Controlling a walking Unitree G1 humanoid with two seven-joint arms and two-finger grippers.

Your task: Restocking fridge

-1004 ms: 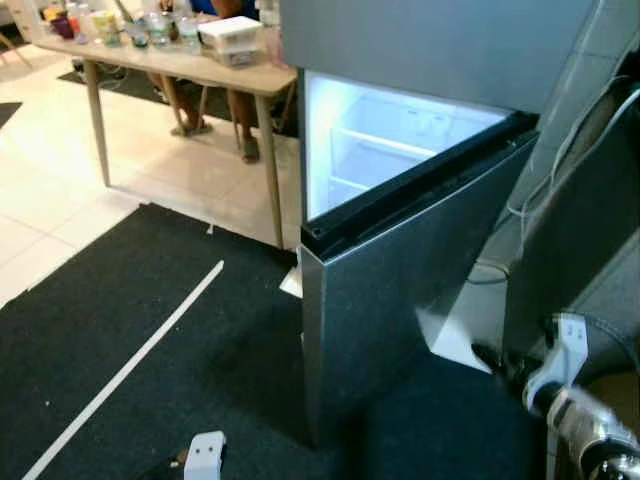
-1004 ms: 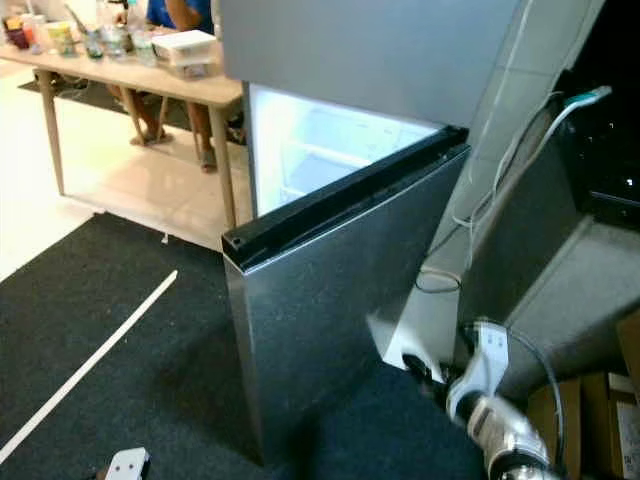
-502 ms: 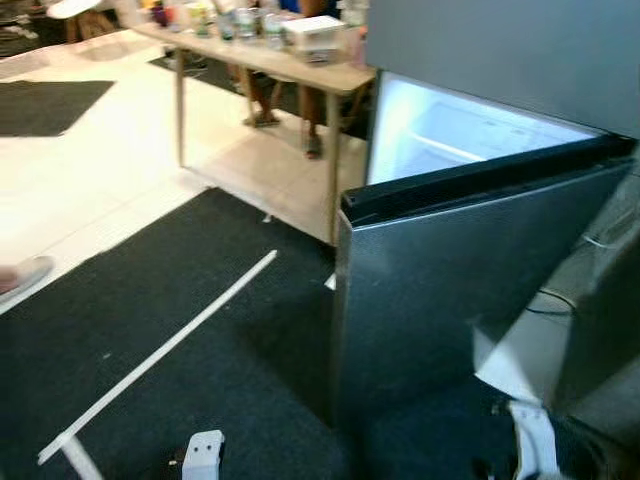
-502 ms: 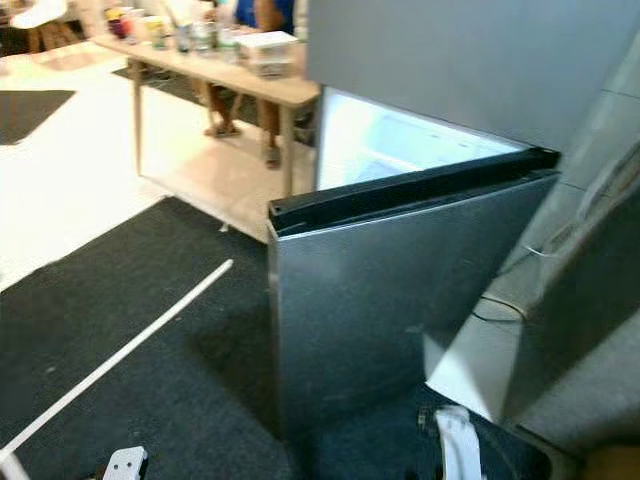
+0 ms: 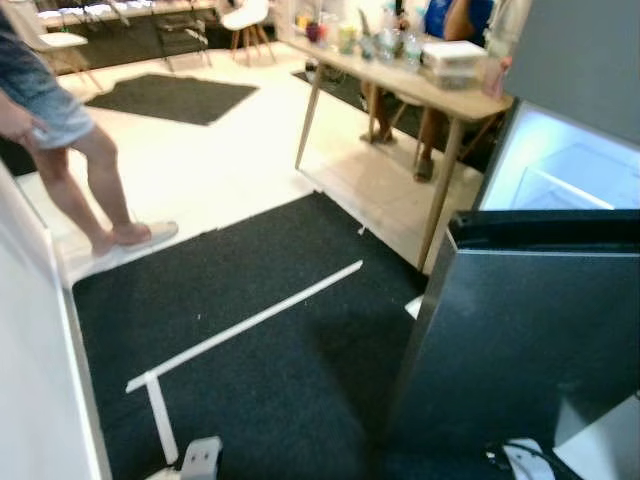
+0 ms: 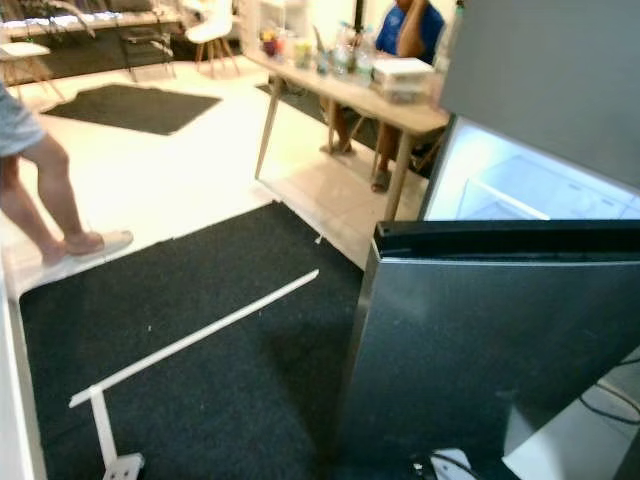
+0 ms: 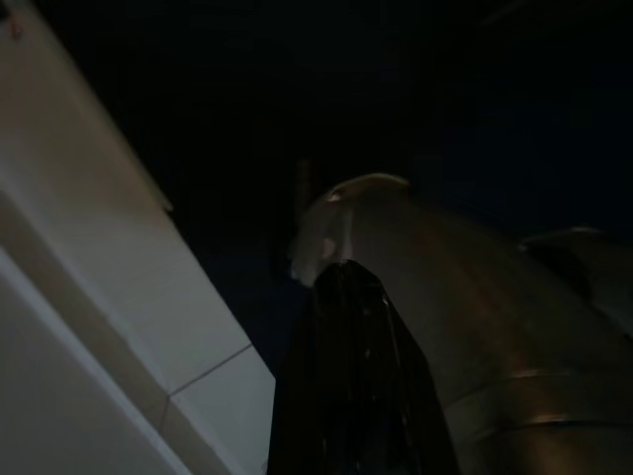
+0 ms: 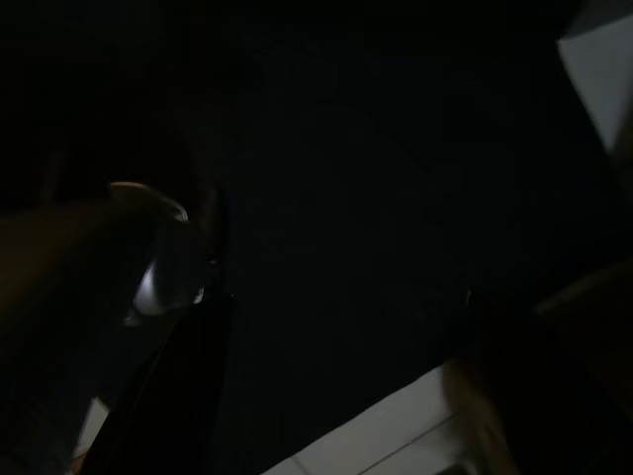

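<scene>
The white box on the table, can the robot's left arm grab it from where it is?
Probably not. The white box sits on the wooden table far across the black mat, and the left arm hangs low.

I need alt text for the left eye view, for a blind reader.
An open fridge door stands at the right, its lit interior behind it. A wooden table holds containers; a person's legs stand at the left beside a black mat.

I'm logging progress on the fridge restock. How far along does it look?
Done: the fridge door stands open, and the lit interior shows bare white shelves. In hand: nothing I can see; both arms hang low in the dark wrist views. Left: fetching items, perhaps from the wooden table holding cups and a white container, then loading and shutting the door.
</scene>
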